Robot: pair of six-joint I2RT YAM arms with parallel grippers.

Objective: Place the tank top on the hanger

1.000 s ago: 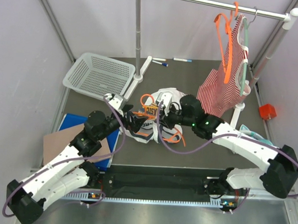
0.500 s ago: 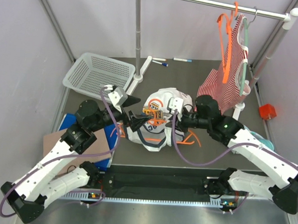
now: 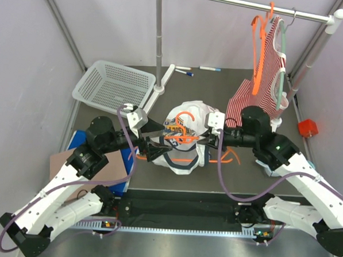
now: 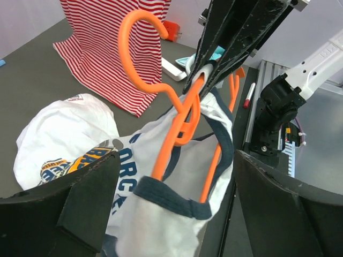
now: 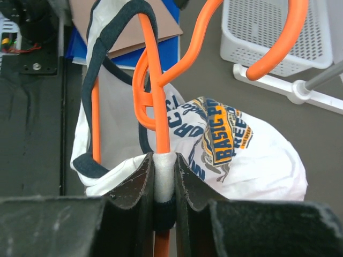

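Right fingers [image 5: 131,184] pinched tight on the hanger [image 5: 159,123] and top [image 5: 268,160] together; left fingers [image 4: 80,198] spread wide beside them, holding nothing.

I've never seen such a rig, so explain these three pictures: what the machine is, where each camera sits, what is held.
The machine is a robot with a left arm and a right arm, bolted to the near edge of a table. The overhead picture looks down from behind them; the other two come from a camera on each wrist. The right gripper is shut on an orange hanger, with a strap of the white tank top pinched against it. The left gripper stands open facing the top, gripping nothing. Also there: a white basket, pens, and a red-striped top hanging on a rail.
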